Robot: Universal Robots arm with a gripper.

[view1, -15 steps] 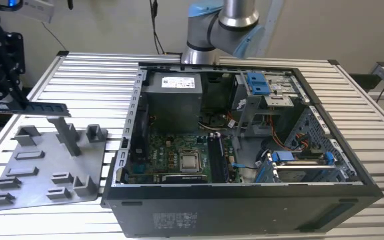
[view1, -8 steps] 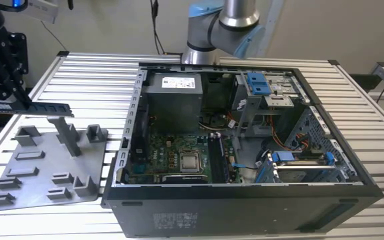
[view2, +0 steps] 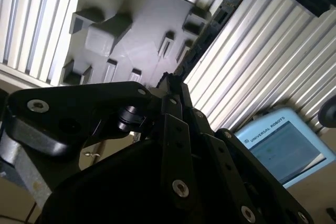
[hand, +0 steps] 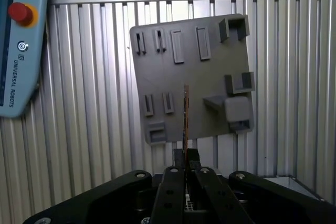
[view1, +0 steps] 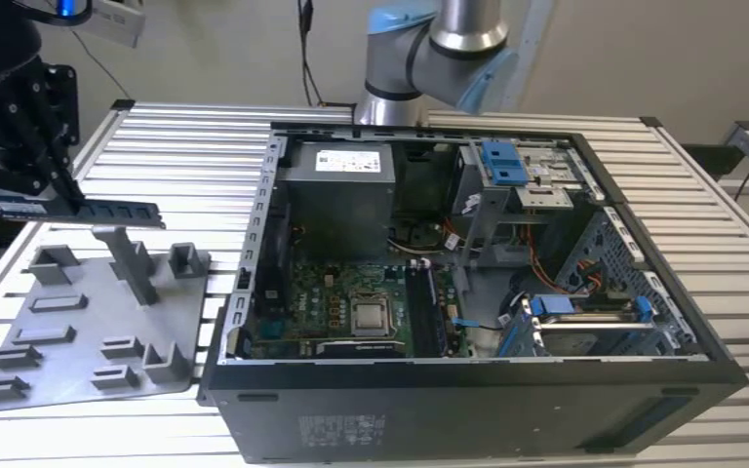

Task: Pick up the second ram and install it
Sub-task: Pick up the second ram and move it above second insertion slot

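In the exterior view, the fingers are clenched on the ram. It hangs level in the air above the plate, at the exterior view's left and well apart from the case. The open case holds a motherboard, a power supply, blue-tabbed drive cages and loose cables. I cannot tell whether the slots beside the processor are occupied. My worry is that the case wall or those cables could snag the long stick, and a knock could pivot it in the grip.

In the second wrist view, the ram runs out from the fingers, its face showing at a slant, past the plate. A pendant lies on the table.

In the first wrist view, the ram is a thin line over the plate, clear of its blocks. If the stick sits skewed between the fingers, I judge it would miss a slot.
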